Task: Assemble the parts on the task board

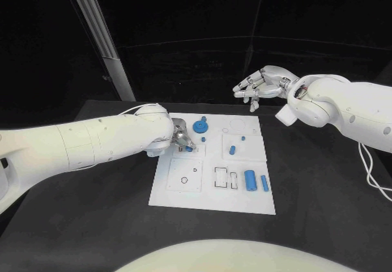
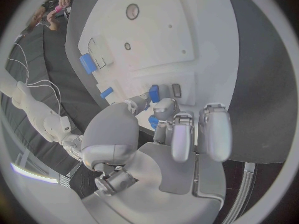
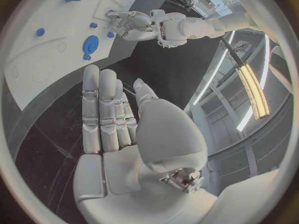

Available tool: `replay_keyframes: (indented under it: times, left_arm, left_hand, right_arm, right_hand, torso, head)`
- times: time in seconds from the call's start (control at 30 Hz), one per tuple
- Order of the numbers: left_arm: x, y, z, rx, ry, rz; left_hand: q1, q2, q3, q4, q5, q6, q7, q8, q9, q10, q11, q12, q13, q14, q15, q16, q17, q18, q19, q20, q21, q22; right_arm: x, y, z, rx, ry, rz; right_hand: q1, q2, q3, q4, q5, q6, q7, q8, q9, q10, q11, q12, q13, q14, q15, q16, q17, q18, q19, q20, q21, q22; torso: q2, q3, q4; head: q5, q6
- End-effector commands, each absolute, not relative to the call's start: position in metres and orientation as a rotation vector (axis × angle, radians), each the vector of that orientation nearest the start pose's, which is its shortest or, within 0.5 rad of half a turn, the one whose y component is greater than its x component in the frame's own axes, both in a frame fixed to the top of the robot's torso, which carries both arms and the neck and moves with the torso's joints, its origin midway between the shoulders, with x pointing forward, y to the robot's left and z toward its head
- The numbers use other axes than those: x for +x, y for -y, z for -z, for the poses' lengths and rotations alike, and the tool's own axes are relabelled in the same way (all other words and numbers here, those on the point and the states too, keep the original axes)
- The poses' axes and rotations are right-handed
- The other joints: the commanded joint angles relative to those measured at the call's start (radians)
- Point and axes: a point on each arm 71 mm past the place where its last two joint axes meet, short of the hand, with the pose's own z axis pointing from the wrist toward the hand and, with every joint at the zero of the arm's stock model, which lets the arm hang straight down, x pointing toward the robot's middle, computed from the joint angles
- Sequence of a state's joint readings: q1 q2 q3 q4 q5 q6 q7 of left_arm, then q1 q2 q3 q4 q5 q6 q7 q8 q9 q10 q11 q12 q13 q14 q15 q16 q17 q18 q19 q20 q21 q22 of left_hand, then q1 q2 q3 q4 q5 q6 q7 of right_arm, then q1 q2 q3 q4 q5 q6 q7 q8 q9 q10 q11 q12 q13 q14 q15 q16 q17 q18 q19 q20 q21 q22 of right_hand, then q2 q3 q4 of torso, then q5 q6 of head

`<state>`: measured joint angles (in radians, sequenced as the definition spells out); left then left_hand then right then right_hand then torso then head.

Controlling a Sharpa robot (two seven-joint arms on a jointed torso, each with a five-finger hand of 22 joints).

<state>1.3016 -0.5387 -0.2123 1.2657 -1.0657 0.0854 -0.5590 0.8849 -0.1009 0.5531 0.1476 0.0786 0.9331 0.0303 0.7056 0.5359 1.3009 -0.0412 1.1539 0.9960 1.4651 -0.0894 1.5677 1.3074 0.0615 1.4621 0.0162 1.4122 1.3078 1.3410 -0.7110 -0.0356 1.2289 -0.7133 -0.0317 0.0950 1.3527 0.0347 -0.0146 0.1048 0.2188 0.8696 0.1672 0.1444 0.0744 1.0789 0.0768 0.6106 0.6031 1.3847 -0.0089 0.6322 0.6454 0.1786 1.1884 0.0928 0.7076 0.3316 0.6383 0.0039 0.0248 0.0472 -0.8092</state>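
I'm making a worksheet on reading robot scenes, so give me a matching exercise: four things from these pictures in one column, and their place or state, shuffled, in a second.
Things:
1. left hand
2. right hand
3. blue gear-shaped part
4. two blue cylinders

Places or states:
A. lying side by side at the task board's near right corner
B. held in the air beyond the board's far edge, holding nothing
C. down at the board's left edge, fingers around a small blue part
D. on the far part of the board, beside the left hand

Pairs: 1-C, 2-B, 3-D, 4-A

Overhead head cam, two wrist fisheyes
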Motion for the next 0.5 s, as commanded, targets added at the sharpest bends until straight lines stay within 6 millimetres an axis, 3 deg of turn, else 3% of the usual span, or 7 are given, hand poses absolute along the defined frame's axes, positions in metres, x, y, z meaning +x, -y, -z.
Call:
replay_keyframes:
  times: [0.03,0.5]
  left_arm:
    - [0.5143,-0.146,0.2431,-0.077,-2.32,0.263]
    - [0.5138,-0.1445,0.2427,-0.076,-2.316,0.269]
  left_hand:
    - [-0.001,-0.007,-0.009,0.001,-0.004,0.005,-0.002,0.006,0.001,0.006,0.002,0.005,0.001,0.106,-0.007,0.003,0.263,-0.01,0.013,-0.001,0.006,0.021]
    - [-0.017,-0.019,-0.048,0.022,-0.004,0.009,-0.004,0.01,0.002,0.01,0.0,0.008,0.003,0.106,-0.008,0.003,0.263,-0.011,0.015,-0.002,0.007,0.025]
  right_arm:
    - [0.5545,0.2112,0.1356,0.365,-1.809,-1.12]
    - [0.5546,0.2113,0.1357,0.366,-1.809,-1.119]
  right_hand:
    - [-0.009,-0.001,-0.001,0.008,0.006,-0.008,0.0,0.005,-0.001,-0.004,0.0,-0.006,-0.001,-0.005,0.005,-0.004,0.001,0.005,0.003,0.005,-0.004,-0.001]
    - [-0.01,0.0,-0.002,0.009,0.007,-0.009,0.0,0.005,-0.001,-0.005,0.001,-0.006,-0.001,-0.005,0.005,-0.006,0.002,0.005,0.003,0.005,-0.005,-0.002]
  torso:
    - [0.001,0.0001,-0.0002]
    - [0.001,0.0,-0.0005]
  head:
    - [0.001,0.001]
    - [0.001,0.001]
